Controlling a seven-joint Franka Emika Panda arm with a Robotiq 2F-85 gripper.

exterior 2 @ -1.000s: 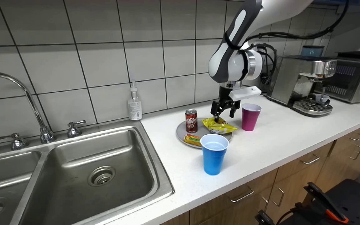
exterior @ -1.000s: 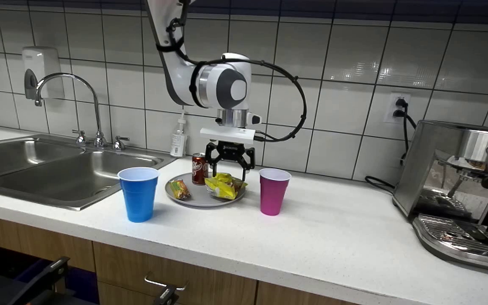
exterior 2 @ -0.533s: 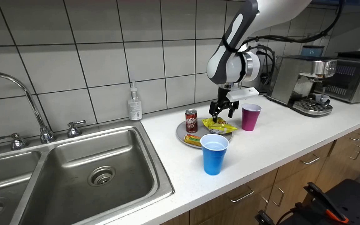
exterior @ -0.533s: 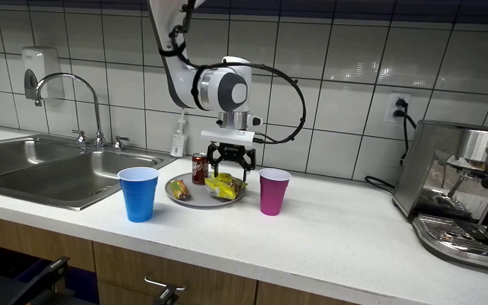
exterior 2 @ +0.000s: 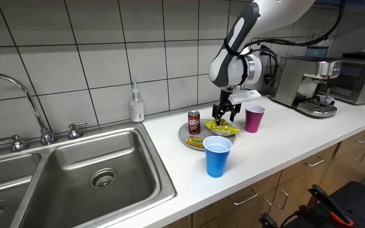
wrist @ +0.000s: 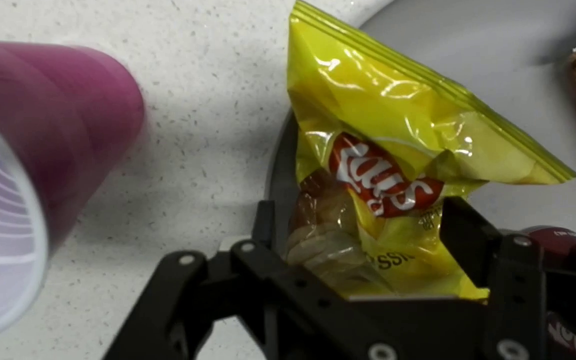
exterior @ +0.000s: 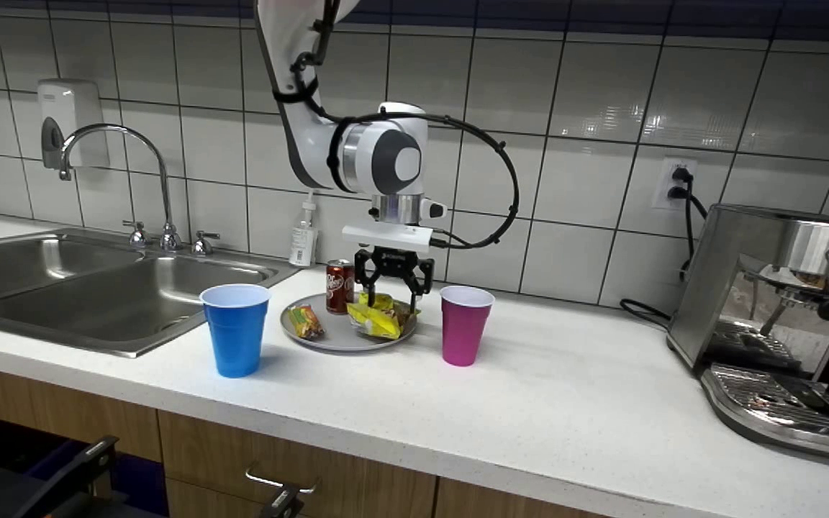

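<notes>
In the wrist view, the gripper (wrist: pixel 360 227) stands with its jaws spread, one on either side of the yellow chip bag (wrist: pixel 388 170) right of centre; contact is hard to tell. The bag lies on a gray plate (wrist: pixel 468 30), which also holds a soda can (exterior 2: pixel 194 123) and a small snack packet (exterior 2: pixel 195 141). A pink cup (wrist: pixel 73 115) fills the left of the wrist view, and in an exterior view a blue cup (exterior 2: pixel 216 160) stands on the tabletop (exterior 2: pixel 271 148) at lower centre.

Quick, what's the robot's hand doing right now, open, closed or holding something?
Hand: open, jaws apart on either side of the yellow Lay's bag, not gripping it; whether it touches the bag can't be told.
</notes>
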